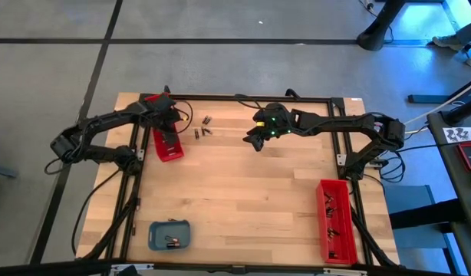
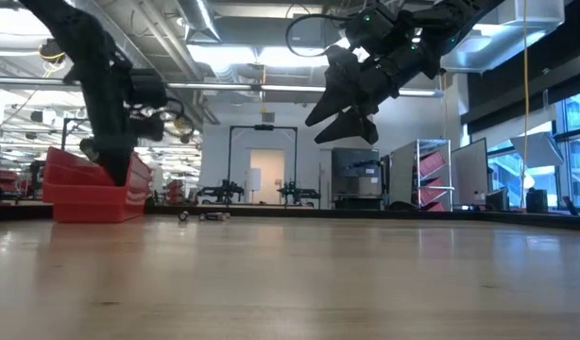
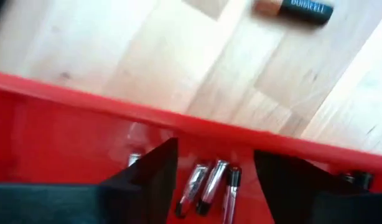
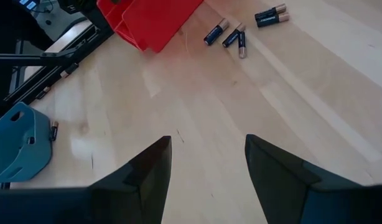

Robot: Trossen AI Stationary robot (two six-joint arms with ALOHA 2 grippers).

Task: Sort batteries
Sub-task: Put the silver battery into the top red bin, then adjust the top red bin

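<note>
Three batteries (image 3: 209,186) lie side by side inside the red tray (image 3: 73,134) at the table's far left. My left gripper (image 3: 213,177) hangs open just above them, pointing steeply down, a finger on either side. In the high view this gripper (image 1: 165,123) is over the tray's middle. A few more batteries (image 1: 203,127) lie loose on the wood right of the tray; the right wrist view shows them (image 4: 231,34) too. My right gripper (image 4: 206,168) stands open and high over the table's far middle (image 1: 255,141), holding nothing.
A second long red tray (image 1: 335,222) with small parts in it lies at the near right. A blue-grey rounded tray (image 1: 170,235) with batteries in it sits at the near left. Bare wood lies between them. One battery (image 3: 297,9) lies just beyond the left tray's wall.
</note>
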